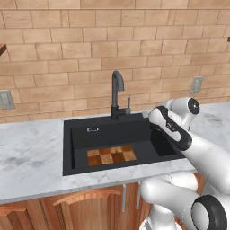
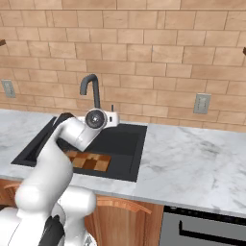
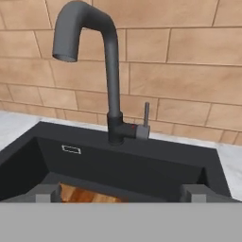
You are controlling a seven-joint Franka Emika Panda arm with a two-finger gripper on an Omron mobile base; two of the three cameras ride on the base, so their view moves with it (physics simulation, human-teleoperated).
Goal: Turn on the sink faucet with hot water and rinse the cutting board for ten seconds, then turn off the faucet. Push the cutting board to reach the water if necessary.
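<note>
The matte black sink (image 1: 81, 139) (image 2: 137, 139) is set in the marble counter. On its floor lies the checkered wooden cutting board (image 1: 111, 155) (image 2: 89, 161), flat, with one edge showing in the hand view (image 3: 87, 194). Behind the basin rises the dark gooseneck faucet (image 1: 117, 92) (image 2: 91, 89) (image 3: 112, 80), and its thin lever (image 3: 146, 118) stands upright on the right of its base. No water is in view at the spout. My gripper (image 3: 120, 194) is open over the basin, level and facing the faucet, a short way in front of it. Its fingertips (image 3: 47, 193) hold nothing.
White-grey marble counter (image 1: 31, 157) (image 2: 192, 163) runs along both sides of the sink. A brick wall behind carries outlets (image 1: 196, 84) (image 2: 202, 103). Wooden cabinet doors (image 1: 85, 209) sit below, and a dark appliance front (image 2: 206, 226) at the lower right.
</note>
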